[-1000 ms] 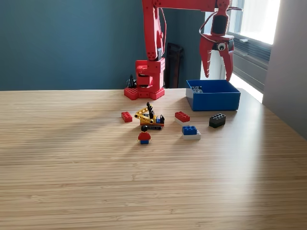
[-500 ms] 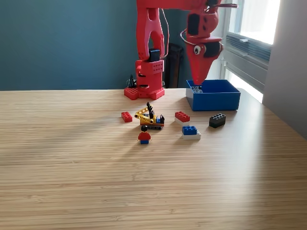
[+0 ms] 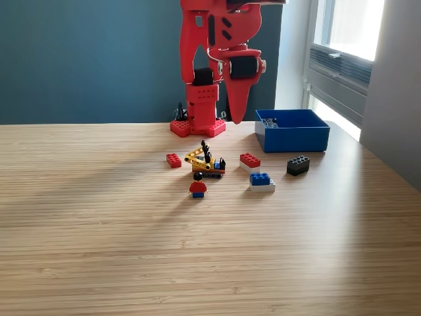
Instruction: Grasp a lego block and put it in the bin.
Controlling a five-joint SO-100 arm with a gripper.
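Note:
The bright-blue bin (image 3: 304,138) stands at the back right of the wooden table, with small grey pieces (image 3: 268,122) in its far left corner. Loose lego lies in front of it: a red brick (image 3: 173,160), a red brick on a white plate (image 3: 250,160), a blue brick on a white plate (image 3: 260,179) and a black brick (image 3: 298,164). My red gripper (image 3: 237,120) hangs pointing down, above the table and left of the bin. Its fingers taper to one tip, shut and holding nothing.
A yellow-and-black lego model (image 3: 206,162) and a minifigure with a red torso (image 3: 198,186) stand among the bricks. The arm's red base (image 3: 197,124) sits at the table's back edge. A window and a grey wall lie on the exterior view's right.
The gripper stood open over the bin, then shut and swung toward the exterior view's left. It now hangs near the arm's base. None of the bricks have moved.

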